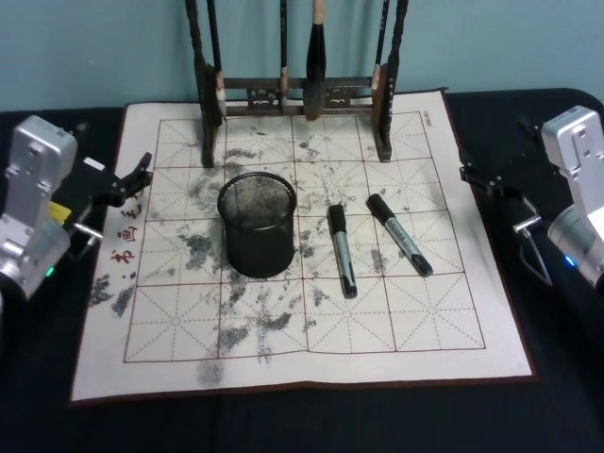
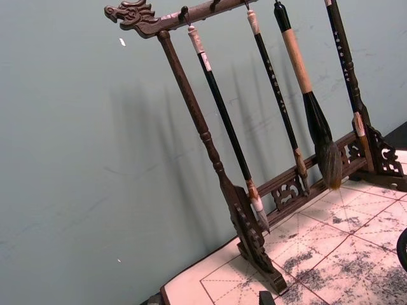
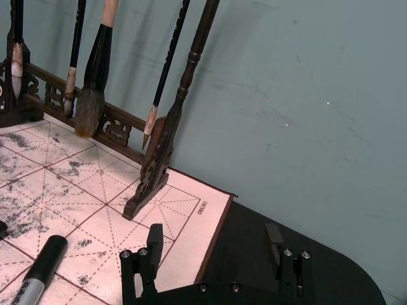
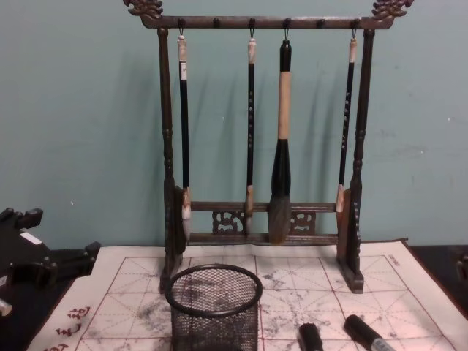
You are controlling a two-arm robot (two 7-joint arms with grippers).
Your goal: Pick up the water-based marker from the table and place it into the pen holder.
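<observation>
My left pincer (image 1: 132,177) is hanging by the left edge of the white mat (image 1: 406,330) on the dark table (image 1: 528,311). Its fingers are spread apart and are holding nothing. Next, the pen holder (image 1: 257,247) is standing upright on the mat, a bit left of the middle, with grey ink smudges all around it. Far behind it, the brown brush rack (image 1: 293,94) is standing at the far edge of the mat, and brushes (image 4: 280,139) are hanging from it. Just right of the pen holder, the first marker (image 1: 342,250) is lying flat on the mat, not touching the cup. The second marker (image 1: 399,234) is lying near it on the right, a little tilted. I cannot tell which one is the water-based one. My right pincer (image 3: 214,241) is hanging by the right edge of the mat, with its fingers wide apart and nothing between them.
</observation>
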